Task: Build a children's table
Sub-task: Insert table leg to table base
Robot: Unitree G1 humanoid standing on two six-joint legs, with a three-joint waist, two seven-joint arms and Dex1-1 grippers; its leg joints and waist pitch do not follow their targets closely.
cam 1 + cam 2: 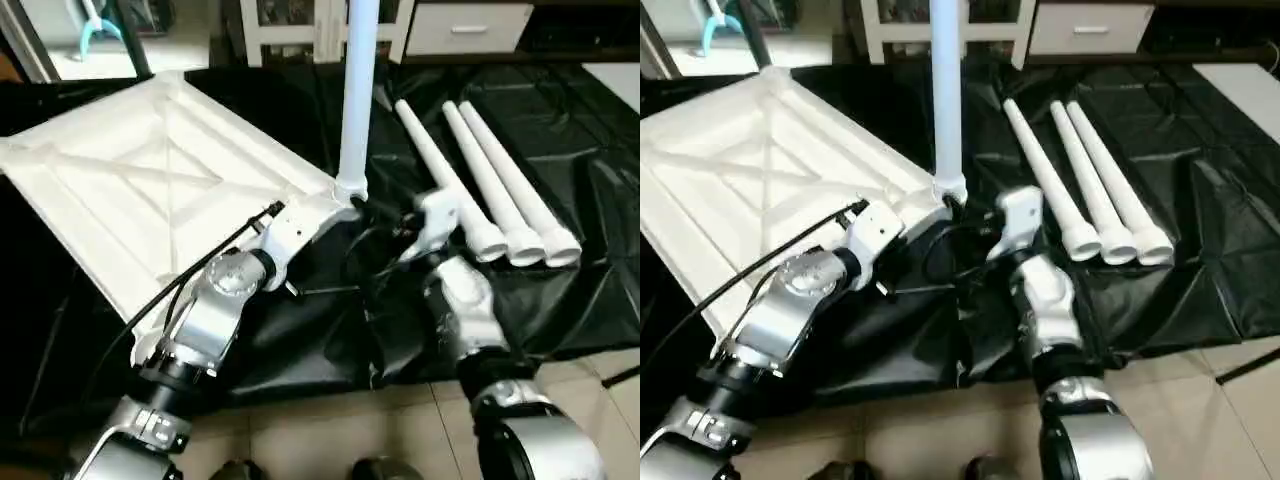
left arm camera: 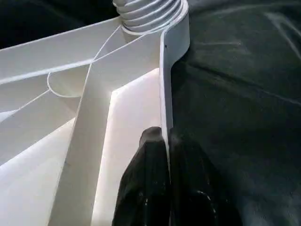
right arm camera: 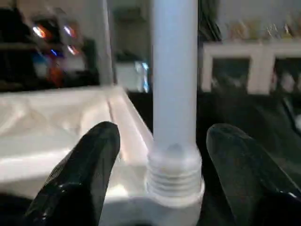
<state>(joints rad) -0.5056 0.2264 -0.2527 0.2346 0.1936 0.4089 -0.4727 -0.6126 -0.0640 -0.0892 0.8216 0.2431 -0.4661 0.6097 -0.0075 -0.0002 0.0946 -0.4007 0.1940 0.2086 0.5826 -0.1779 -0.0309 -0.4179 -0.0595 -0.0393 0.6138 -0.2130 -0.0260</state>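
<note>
- Tabletop (image 1: pixel 130 190) of the children's table lies upside down on the black sheet (image 1: pixel 560 290), X-ribbed underside up; the left gripper (image 2: pixel 165 155) is clamped on its thin side rim near one corner, one black finger inside the rim and one outside
- right gripper (image 3: pixel 162 165) stands apart short of the upright leg (image 1: pixel 358 90), fingers (image 3: pixel 89 160) partly open toward the tube and not touching it
- that leg stands in the tabletop's near corner socket (image 1: pixel 349 190), by the rim the left gripper pinches; its thread rings (image 3: pixel 173 181) show just above the socket
- three loose legs (image 1: pixel 500 180) lie side by side on the sheet beyond the right gripper, wide ends toward the robot
- white furniture (image 1: pixel 470 25) stands behind the sheet; tiled floor (image 1: pixel 340 430) lies below it
</note>
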